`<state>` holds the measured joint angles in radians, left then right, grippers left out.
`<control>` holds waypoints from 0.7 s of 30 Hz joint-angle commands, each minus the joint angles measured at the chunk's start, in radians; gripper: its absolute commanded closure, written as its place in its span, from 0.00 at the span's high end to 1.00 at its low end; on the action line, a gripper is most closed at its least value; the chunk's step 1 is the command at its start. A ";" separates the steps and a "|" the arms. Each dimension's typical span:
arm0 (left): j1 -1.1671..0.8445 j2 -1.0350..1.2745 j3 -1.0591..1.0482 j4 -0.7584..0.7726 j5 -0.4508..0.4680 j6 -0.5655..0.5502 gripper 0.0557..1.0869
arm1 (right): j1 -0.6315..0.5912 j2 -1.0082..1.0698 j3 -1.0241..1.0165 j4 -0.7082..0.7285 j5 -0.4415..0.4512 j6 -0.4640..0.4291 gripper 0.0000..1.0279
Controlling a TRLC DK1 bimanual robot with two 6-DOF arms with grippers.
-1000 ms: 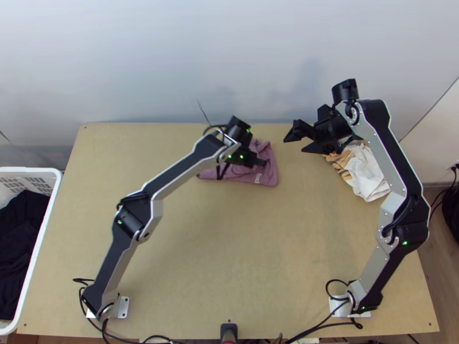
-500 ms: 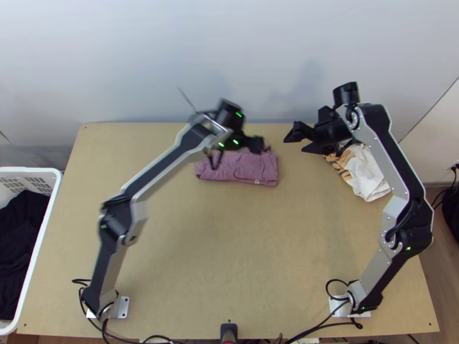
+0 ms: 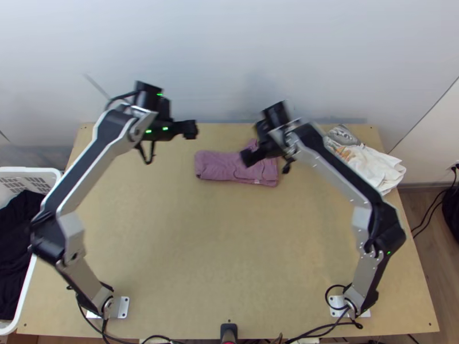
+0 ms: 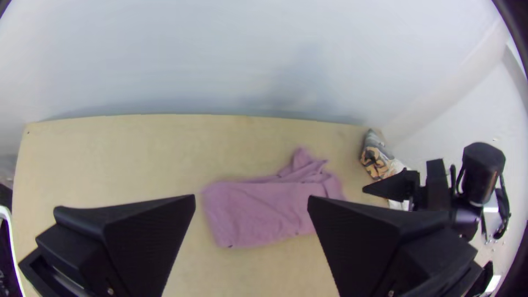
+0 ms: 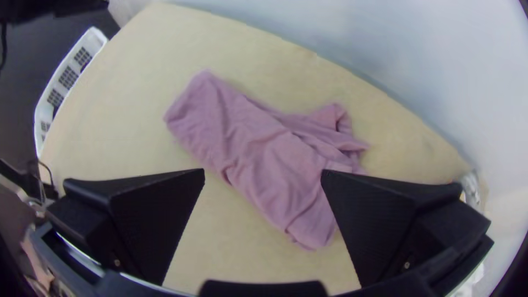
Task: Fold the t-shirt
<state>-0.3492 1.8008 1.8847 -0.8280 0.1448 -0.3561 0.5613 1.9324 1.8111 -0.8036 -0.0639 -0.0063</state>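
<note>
Mauve t-shirt (image 3: pixel 221 166) is mostly folded by the table's far edge (image 3: pixel 218 131), one corner (image 5: pixel 333 115) left untucked, left gripper (image 4: pixel 251 198) and right gripper (image 5: pixel 263 171) parted.

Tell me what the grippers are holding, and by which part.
Nothing is held: the left gripper and the right gripper are both open, and the pink t-shirt lies on the table.

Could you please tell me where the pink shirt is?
In the top view, the shirt lies near the table's far edge, overlapped at right by the right gripper.

Pink t-shirt (image 3: pixel 221 167), folded, on tabletop (image 3: pixel 189 246)
</note>
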 commanded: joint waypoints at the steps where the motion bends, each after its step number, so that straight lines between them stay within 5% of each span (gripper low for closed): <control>1: 0.069 -0.133 -0.179 0.018 0.001 -0.018 0.96 | 0.152 0.011 -0.096 0.135 0.133 -0.207 0.96; 13: 0.104 -0.190 -0.283 0.075 -0.004 -0.052 0.96 | 0.200 -0.006 -0.440 0.629 0.257 -0.597 0.96; 21: 0.124 -0.222 -0.366 0.110 -0.004 -0.053 0.96 | 0.198 0.013 -0.526 0.718 0.257 -0.732 0.96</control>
<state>-0.2440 1.6058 1.5822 -0.7414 0.1410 -0.4080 0.7525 1.9324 1.3769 -0.1921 0.1814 -0.6167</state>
